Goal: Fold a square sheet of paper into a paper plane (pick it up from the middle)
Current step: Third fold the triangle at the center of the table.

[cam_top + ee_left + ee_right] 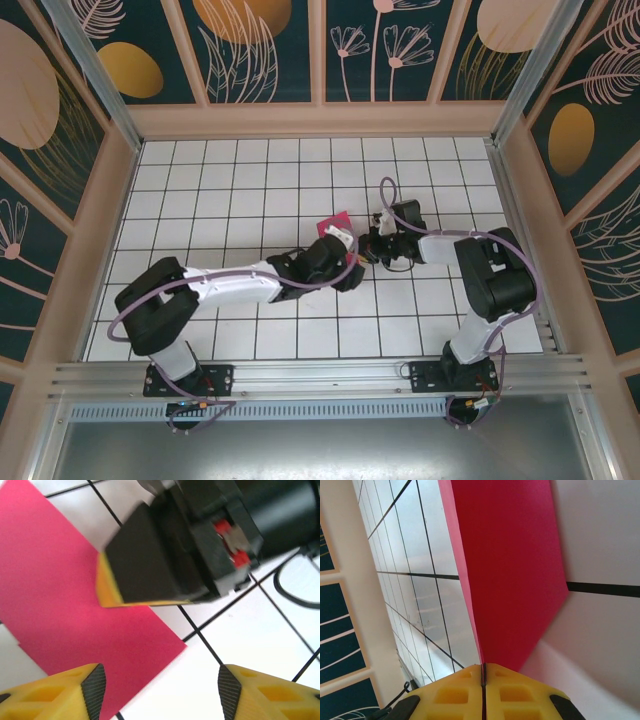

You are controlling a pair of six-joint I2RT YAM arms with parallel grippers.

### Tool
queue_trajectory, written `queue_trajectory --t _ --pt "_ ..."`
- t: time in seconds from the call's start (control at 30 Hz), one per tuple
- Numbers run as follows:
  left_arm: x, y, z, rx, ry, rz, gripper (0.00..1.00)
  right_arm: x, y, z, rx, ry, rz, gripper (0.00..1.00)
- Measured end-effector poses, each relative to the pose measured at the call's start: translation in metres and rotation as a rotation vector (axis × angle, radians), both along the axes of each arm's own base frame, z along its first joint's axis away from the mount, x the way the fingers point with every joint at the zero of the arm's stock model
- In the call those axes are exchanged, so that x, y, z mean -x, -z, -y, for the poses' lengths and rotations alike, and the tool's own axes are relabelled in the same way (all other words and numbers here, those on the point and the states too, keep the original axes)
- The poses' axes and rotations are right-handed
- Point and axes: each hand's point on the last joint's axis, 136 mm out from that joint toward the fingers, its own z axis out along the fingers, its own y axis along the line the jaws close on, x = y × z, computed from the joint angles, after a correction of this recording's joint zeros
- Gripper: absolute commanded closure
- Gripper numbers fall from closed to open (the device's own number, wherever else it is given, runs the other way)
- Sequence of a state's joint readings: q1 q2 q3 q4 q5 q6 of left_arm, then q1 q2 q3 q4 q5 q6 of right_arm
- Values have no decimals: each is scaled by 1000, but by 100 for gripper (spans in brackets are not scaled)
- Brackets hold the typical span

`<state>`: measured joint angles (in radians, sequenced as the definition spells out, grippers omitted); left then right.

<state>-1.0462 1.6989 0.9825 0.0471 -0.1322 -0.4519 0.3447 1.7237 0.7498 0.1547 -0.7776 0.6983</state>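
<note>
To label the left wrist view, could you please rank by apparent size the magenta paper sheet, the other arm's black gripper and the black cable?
1-2. magenta paper sheet and black right gripper: alike in area, and the gripper is nearer the camera, so unranked.
3. thin black cable.

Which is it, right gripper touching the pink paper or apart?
Touching. Right wrist view: the paper runs straight into the shut seam of the right gripper, pinched there with no gap.
</note>
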Motion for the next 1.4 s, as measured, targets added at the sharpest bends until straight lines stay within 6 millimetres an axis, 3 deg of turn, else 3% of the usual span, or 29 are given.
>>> queue_trajectory --t 0.2,0.43,0.6,1.03,1.23,1.33,1.4 --pt "13 32 11 -166 67 59 31 0 0 0 -3 5 -10 91" --pt "4 50 2 -302 20 132 34 0 0 0 -4 8 -14 90" --pt "-5 47 0 -326 -16 171 47 0 0 0 -4 7 -13 90" --pt "-9 40 -2 -295 -56 188 100 1 1 1 1 9 -20 88" --pt "-6 38 -5 -266 -70 181 100 4 3 2 9 9 -37 85" --pt "-5 35 -8 -228 -68 161 100 4 5 5 23 14 -40 74" --pt "-6 30 -9 -185 -63 138 100 4 5 9 39 21 -35 73"
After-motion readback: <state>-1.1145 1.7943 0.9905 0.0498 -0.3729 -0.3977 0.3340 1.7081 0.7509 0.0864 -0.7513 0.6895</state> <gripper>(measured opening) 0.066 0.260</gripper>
